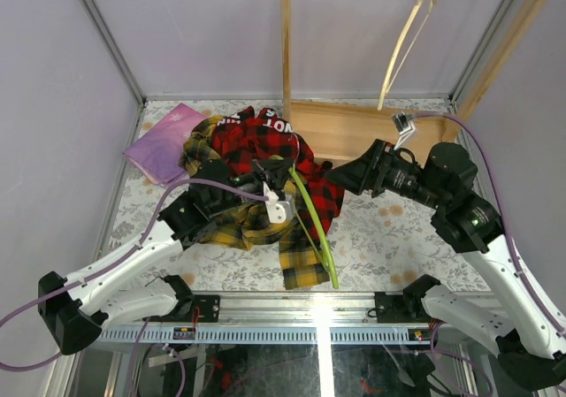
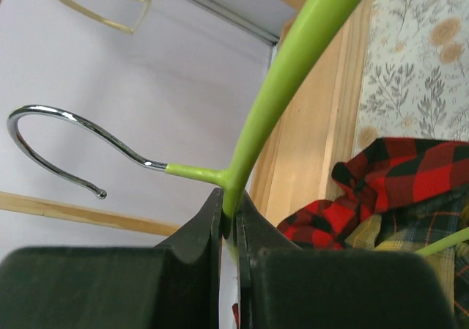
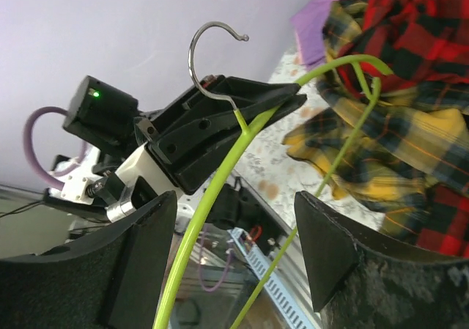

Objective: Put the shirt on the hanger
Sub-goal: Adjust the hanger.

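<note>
**Top external view.** The left gripper (image 1: 283,174) is clamped on the top of the thin yellow-green hanger (image 1: 317,229), whose arm slopes down towards the near edge of the floral-patterned table (image 1: 389,238). The yellow-and-black plaid shirt (image 1: 248,225) lies crumpled under the hanger, beside a red-and-black plaid garment (image 1: 265,145). The right gripper (image 1: 334,178) points at the hanger from the right. A cream curved hanger (image 1: 405,48) hangs on the wooden rack (image 1: 354,127).

**Left wrist view.** The jaws are closed on the hanger's neck, just below the silver metal hook (image 2: 58,131).

**Right wrist view.** The right gripper's 2 fingers (image 3: 139,263) stand wide apart and hold nothing. The hanger's arms pass between them, and the shirt lies beyond.
</note>
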Motion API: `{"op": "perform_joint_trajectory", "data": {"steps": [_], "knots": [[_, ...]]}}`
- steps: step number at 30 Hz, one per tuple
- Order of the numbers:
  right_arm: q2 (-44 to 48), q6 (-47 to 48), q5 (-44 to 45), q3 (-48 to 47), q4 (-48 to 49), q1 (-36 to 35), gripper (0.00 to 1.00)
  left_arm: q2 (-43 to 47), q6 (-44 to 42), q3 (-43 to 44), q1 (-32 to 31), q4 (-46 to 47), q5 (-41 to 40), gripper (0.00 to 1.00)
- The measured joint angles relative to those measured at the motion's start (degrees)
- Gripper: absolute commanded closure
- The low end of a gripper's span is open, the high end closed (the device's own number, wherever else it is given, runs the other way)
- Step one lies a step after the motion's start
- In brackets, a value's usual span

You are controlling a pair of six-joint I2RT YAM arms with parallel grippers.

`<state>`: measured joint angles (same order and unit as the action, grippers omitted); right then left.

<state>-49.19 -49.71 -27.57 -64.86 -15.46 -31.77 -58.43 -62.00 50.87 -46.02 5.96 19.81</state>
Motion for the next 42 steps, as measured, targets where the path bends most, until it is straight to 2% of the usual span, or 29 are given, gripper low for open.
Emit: {"op": "perform_joint_trajectory", "data": {"steps": [8,14,24,29,32,33,35,38,42], "knots": [[-1.4,8.0,14.0,-4.8,-12.1,-9.9,0.31,-1.7,-3.7,0.0,0.0,-3.9,-3.0,1.00],[-4.0,10.5,25.2,-5.0,-14.2,-23.2,0.36,-3.2,-4.6,0.0,0.0,-5.8,-3.4,1.00],[-5.9,13.1,34.9,-4.3,-16.1,-30.3,0.65,-5.3,-5.2,1.2,0.0,-6.9,-4.6,1.00],[-5.1,14.1,37.4,-2.3,-15.7,-30.5,0.88,-5.6,-5.4,1.2,0.0,-7.0,-5.8,0.99],[-4.9,14.3,39.3,-1.6,-15.3,-30.3,0.98,-5.6,-5.5,1.2,0.0,-7.3,-6.7,0.70],[-4.9,14.9,39.2,-1.5,-15.2,-30.3,1.00,-5.4,-5.1,1.2,0.0,-7.3,-6.7,0.58],[-4.9,16.1,38.9,-1.5,-15.3,-30.4,1.00,-4.4,-3.8,1.2,0.0,-7.3,-6.5,0.39],[-5.2,17.9,39.0,-1.7,-15.6,-30.5,1.00,-0.5,-0.2,0.9,0.0,-6.3,-5.1,0.22],[-6.9,20.3,40.5,-5.1,-17.3,-30.5,1.00,6.0,3.7,-0.7,0.0,-4.9,-2.1,0.11]]}}
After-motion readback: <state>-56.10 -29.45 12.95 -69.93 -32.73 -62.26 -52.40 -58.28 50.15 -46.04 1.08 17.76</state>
